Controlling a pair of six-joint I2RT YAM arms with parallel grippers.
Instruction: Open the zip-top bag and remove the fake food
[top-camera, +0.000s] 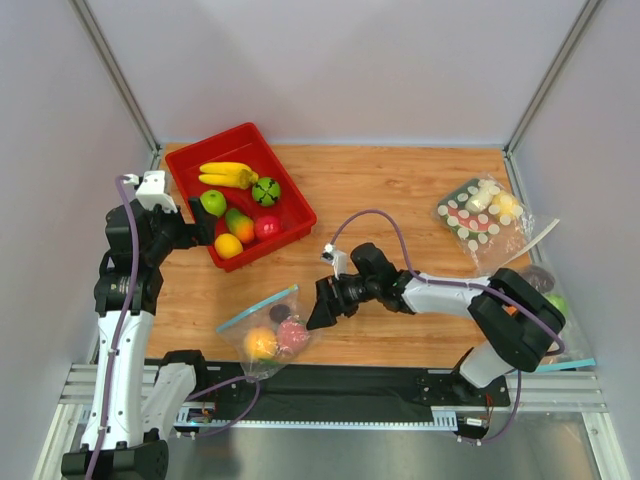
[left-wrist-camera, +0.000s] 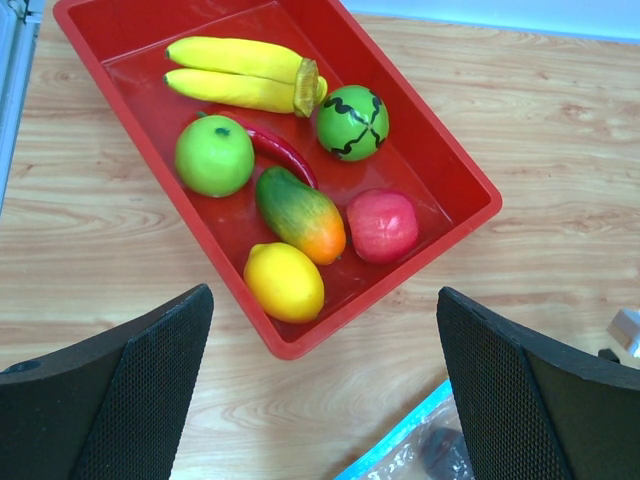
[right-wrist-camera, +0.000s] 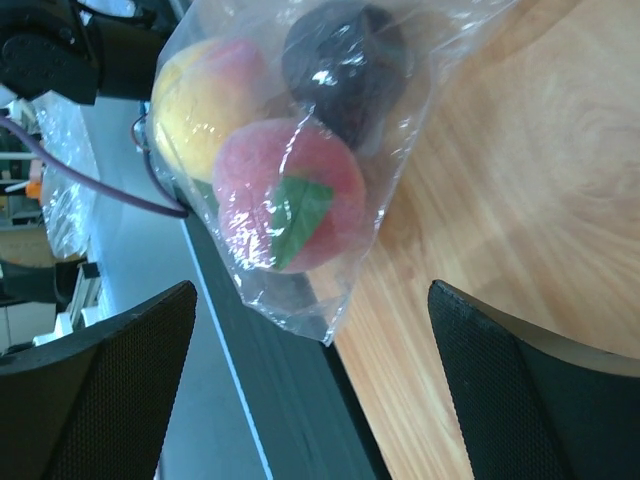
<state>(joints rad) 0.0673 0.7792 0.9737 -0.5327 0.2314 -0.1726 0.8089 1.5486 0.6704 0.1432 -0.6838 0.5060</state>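
Observation:
The zip-top bag (top-camera: 268, 330) lies flat at the table's near edge, its blue zip strip (top-camera: 257, 308) on the far-left side. Inside is the fake food: a yellow-orange fruit (top-camera: 260, 343), a pink-red one (top-camera: 292, 336) and a dark purple one (top-camera: 280, 313). My right gripper (top-camera: 322, 308) is open just right of the bag, not holding it. In the right wrist view the bag (right-wrist-camera: 400, 150) with its pink fruit (right-wrist-camera: 290, 195) lies ahead of the open right gripper (right-wrist-camera: 310, 295). My left gripper (top-camera: 205, 222) (left-wrist-camera: 325, 292) is open above the red tray's near corner, with the bag's zip corner (left-wrist-camera: 400, 448) off to the near side.
A red tray (top-camera: 296, 205) at the back left holds bananas (top-camera: 228, 174), a green apple (top-camera: 213, 203) and other fruit. A bigger crinkly clear bag (top-camera: 482, 215) lies at the back right. A black strip (top-camera: 380, 380) runs along the table's near edge, under the bag's lower end.

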